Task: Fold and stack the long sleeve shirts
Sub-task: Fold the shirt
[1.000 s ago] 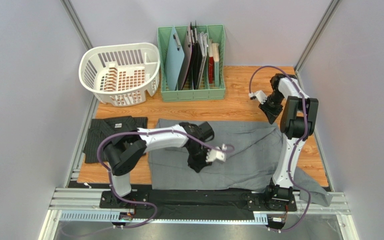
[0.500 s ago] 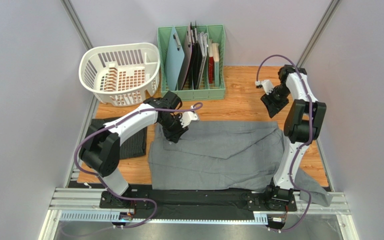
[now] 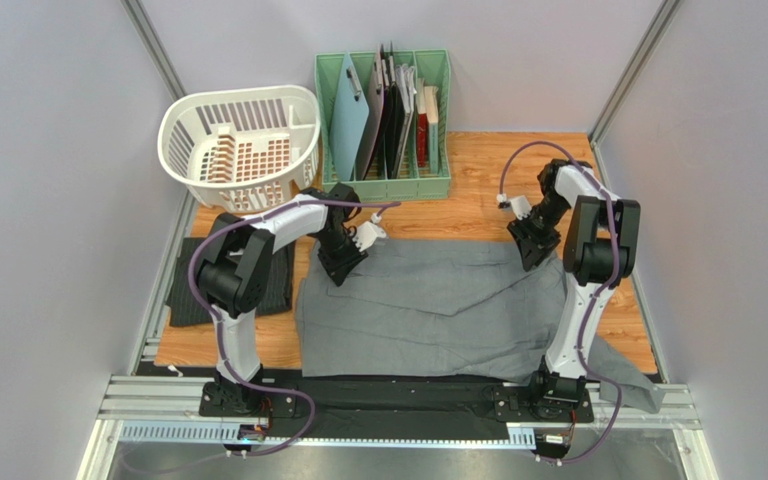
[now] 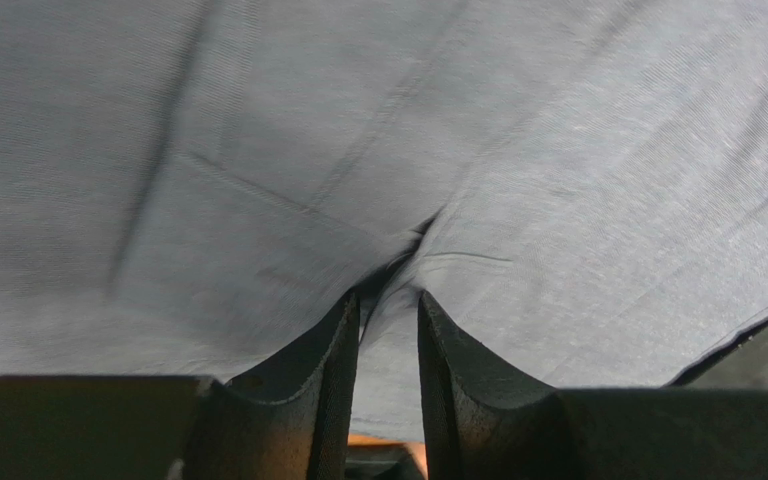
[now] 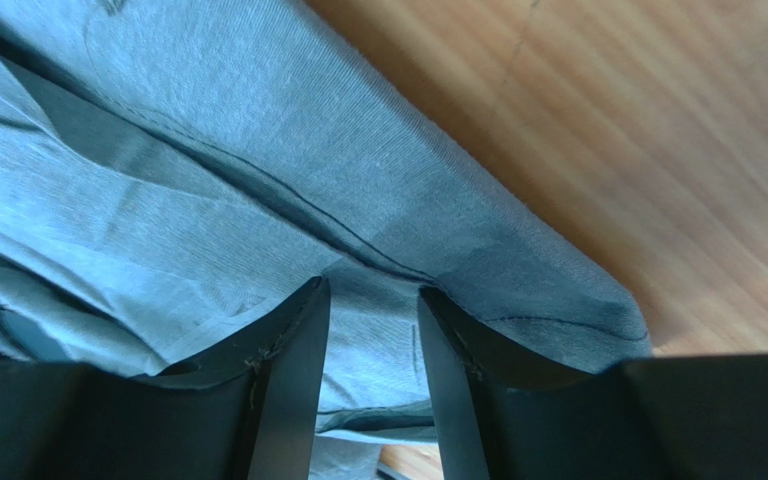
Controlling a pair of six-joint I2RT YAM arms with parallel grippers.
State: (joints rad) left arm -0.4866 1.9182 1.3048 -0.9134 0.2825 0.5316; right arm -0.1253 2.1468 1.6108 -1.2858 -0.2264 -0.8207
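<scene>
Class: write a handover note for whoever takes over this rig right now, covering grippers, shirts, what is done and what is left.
Left gripper: fingers apart, tips pressing the grey shirt near its far left corner.
Right gripper: open over its far right corner.
Dark shirt: folded, at the left.
Done: dark shirt folded.
Left: fold the grey shirt, stack the two.

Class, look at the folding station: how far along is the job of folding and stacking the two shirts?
Done: the dark pinstriped shirt lies folded at the left of the table. In hand: the grey shirt is spread open, with the left gripper and right gripper down at its far corners. Left: fold the grey shirt and stack the two together.
</scene>
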